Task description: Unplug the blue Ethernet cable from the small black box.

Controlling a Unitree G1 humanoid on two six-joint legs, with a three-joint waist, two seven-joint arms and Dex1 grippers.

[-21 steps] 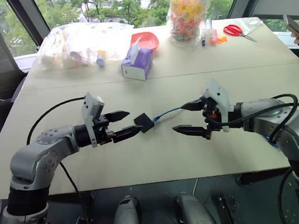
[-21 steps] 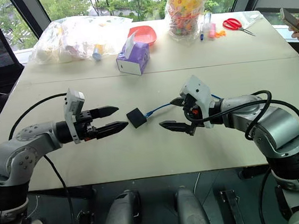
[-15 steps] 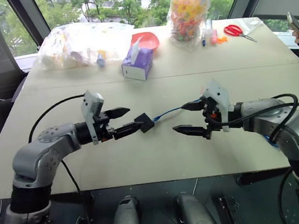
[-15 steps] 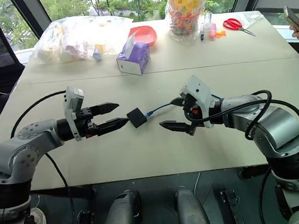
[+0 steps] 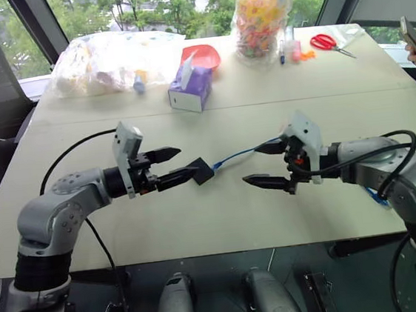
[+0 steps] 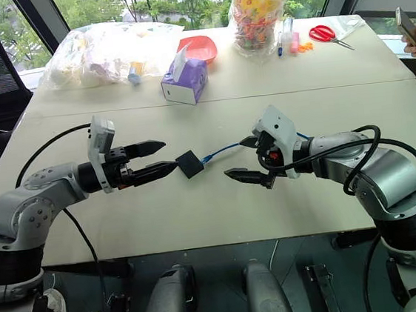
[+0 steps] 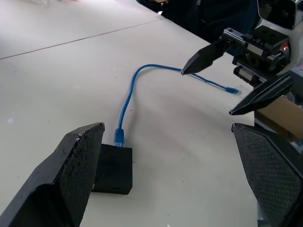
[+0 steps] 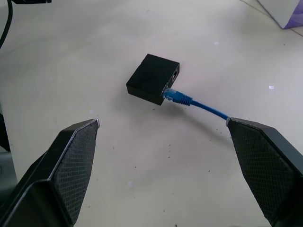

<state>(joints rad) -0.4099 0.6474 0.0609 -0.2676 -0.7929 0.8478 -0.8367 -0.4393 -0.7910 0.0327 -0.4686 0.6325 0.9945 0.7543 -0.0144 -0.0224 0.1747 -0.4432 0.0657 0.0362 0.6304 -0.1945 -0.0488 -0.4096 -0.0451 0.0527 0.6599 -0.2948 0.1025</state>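
Small black box (image 8: 152,79): flat on the table (image 5: 222,221), between both grippers.
Blue Ethernet cable (image 8: 199,104): plugged into its side.
Left gripper (image 6: 158,158): spread wide, empty.
Right gripper (image 6: 242,158): likewise.
Writing: none legible.

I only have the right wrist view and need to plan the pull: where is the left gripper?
Observer: The left gripper is open, its tips held above the table, short of the small black box, on the side away from the plugged-in end.
Operator: Is the cable's other end attached to anything?
Observer: No. The blue Ethernet cable ends in a loose plug lying on the table, close to the open right gripper.
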